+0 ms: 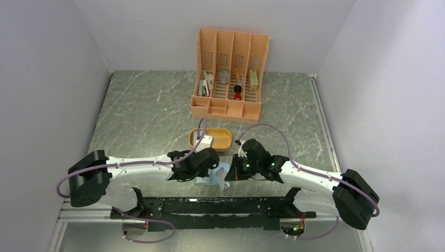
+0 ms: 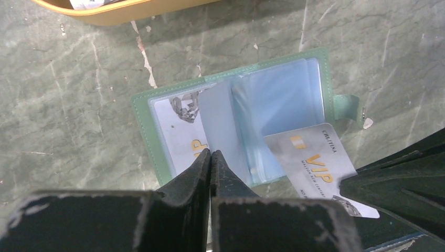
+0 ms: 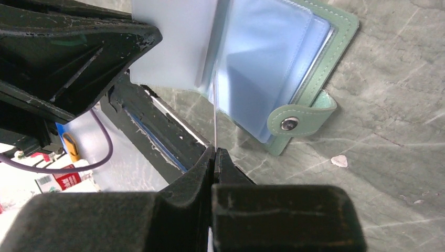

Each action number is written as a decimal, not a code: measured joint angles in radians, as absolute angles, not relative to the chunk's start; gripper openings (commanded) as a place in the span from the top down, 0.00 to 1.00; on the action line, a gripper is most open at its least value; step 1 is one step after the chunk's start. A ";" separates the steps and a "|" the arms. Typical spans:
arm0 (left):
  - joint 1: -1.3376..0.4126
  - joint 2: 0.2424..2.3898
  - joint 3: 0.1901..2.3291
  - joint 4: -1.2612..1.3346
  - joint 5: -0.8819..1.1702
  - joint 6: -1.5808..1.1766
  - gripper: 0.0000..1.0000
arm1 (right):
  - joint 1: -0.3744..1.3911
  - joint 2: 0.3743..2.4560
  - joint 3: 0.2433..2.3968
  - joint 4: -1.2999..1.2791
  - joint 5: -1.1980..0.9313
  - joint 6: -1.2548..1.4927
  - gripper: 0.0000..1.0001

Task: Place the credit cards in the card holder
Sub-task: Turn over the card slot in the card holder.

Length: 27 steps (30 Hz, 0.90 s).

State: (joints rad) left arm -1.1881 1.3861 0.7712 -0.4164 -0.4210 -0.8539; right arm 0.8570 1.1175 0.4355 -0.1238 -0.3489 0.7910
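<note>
While pinching silver rectangular VIP credit card [image 2: 315, 163] in right tool [image 3: 214, 152] and clear leaf of green bifold card holder [image 2: 141, 113] in left tool [image 2: 210, 156], slide toward top-view 9 o'clock.

A slotted orange organizer [image 1: 231, 52] (small items inside) stands behind an oval tray [image 1: 224, 139] on the marbled table [image 1: 141, 110].

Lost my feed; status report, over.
Left gripper shut on holder pocket. Right gripper shut on card, card at holder, not yet in. Nothing in the way.
</note>
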 measured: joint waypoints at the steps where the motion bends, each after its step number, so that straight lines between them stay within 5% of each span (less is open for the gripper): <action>1: -1.188 1.386 0.771 -0.419 -0.425 -0.855 0.92 | 0.857 1.118 0.435 -0.125 -0.347 0.793 1.00; 13: -1.188 1.384 0.728 -0.467 -0.468 -0.887 0.79 | 0.859 1.118 0.421 -0.051 -0.348 0.853 1.00; 27: -1.188 1.396 0.694 -0.476 -0.484 -0.899 0.79 | 0.862 1.208 0.421 0.049 -0.357 0.894 1.00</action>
